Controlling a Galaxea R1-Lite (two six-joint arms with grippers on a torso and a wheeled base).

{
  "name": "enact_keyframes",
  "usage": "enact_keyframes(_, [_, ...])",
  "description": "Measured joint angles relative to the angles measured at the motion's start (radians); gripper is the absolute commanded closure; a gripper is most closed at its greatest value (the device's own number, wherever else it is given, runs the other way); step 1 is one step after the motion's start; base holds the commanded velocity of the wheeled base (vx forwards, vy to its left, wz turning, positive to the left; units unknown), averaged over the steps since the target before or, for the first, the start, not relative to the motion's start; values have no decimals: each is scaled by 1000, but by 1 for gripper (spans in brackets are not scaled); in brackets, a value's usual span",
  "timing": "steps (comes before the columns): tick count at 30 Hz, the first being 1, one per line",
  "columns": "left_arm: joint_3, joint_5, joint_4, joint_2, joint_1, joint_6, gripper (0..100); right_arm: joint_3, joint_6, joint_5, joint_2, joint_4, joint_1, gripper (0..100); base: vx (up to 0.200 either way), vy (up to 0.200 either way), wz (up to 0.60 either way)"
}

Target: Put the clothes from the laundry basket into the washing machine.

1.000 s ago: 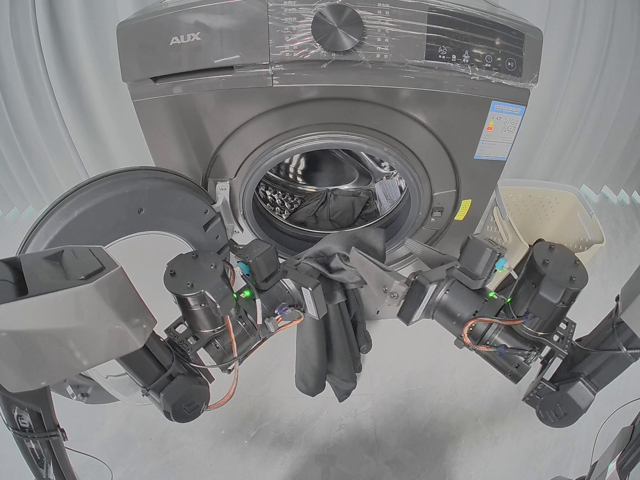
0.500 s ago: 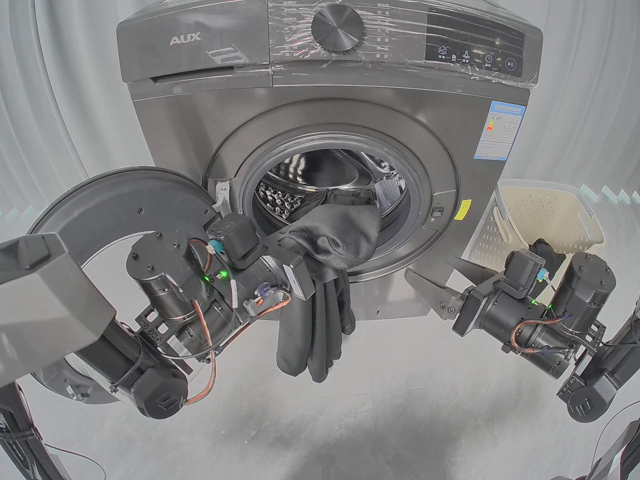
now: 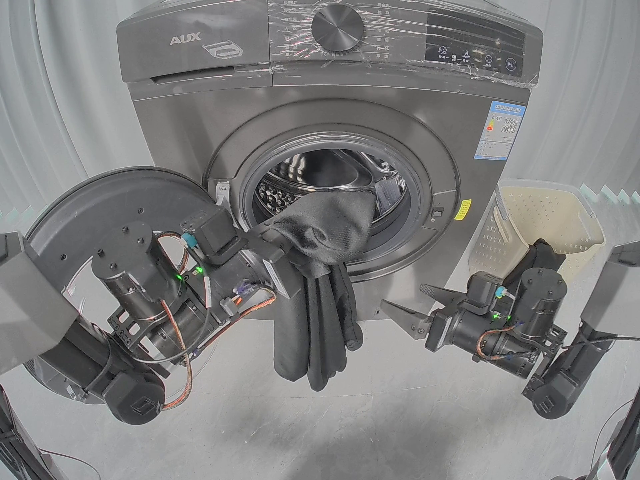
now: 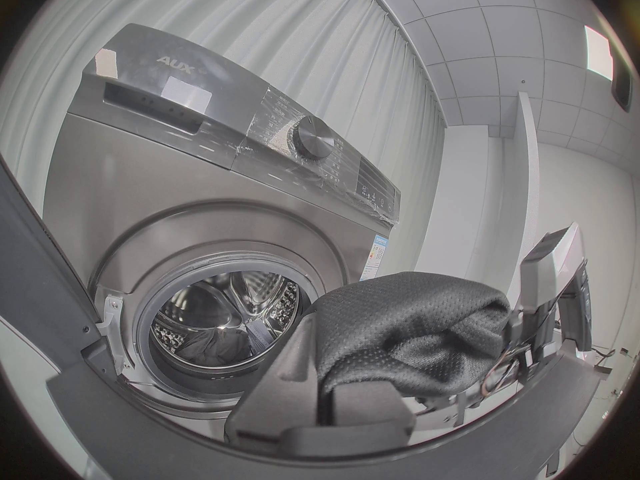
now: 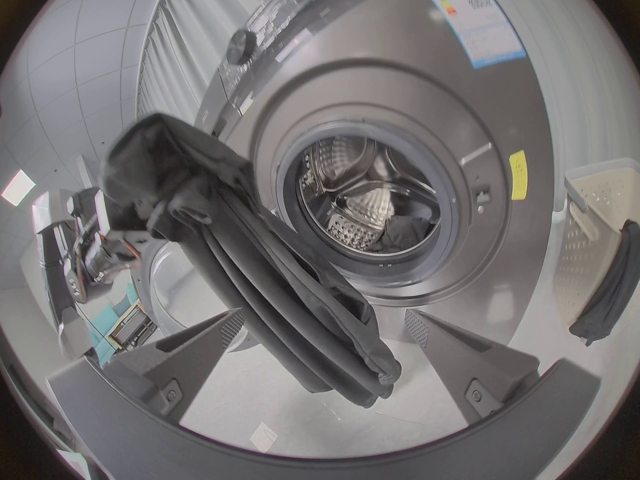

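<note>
One dark garment (image 3: pixel 327 229) between left jaws

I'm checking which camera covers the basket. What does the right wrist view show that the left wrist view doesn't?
Right wrist, not left wrist: the basket with a cloth over its rim, the hanging length of the garment, and the open right claw.
Left wrist, not right wrist: the left claw shut on the garment's mesh top, seen close up.
Both: the garment, the open drum with laundry inside, and the dial.
</note>
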Motion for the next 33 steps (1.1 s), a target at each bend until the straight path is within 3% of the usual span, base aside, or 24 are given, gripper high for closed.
enact_keyframes(6, [6,-1,0,-14,-1,-1,100,-106,-2,32,144,-7,-4,0,0,0,0])
enact_keyframes(14, [9,0,0,-23,-9,-1,100,-246,-5,43,300,-6,2,0,0,0,0])
enact_keyframes(33, [20,1,-1,-25,-27,0,100,-438,-4,42,463,10,-7,0,0,0,0])
